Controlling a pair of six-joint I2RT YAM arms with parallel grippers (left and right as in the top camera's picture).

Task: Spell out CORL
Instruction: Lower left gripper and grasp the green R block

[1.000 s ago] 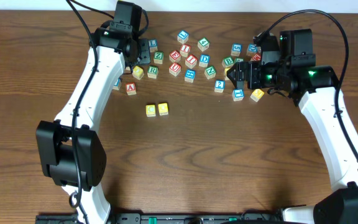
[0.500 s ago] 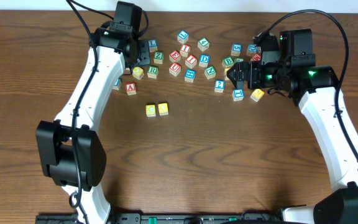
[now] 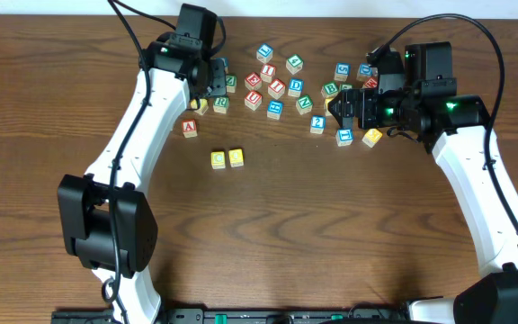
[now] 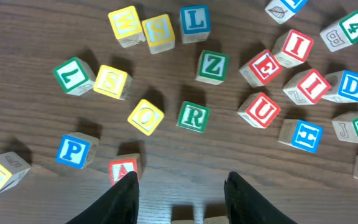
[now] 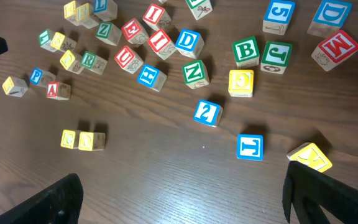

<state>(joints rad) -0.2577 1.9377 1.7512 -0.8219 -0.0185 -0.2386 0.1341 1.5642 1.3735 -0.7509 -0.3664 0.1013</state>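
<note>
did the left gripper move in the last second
Yes. The left gripper shifted right in the overhead view, away from the red A block, which stayed put.

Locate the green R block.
Left wrist view, mid-frame: the green R block sits between the yellow O block at image-left and the red U block at image-right, below the green Z block, just ahead of the left gripper.

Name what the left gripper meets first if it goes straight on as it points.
Probably the green R block, lying just ahead between the left gripper's open fingers; its height above the table is unclear.
</note>
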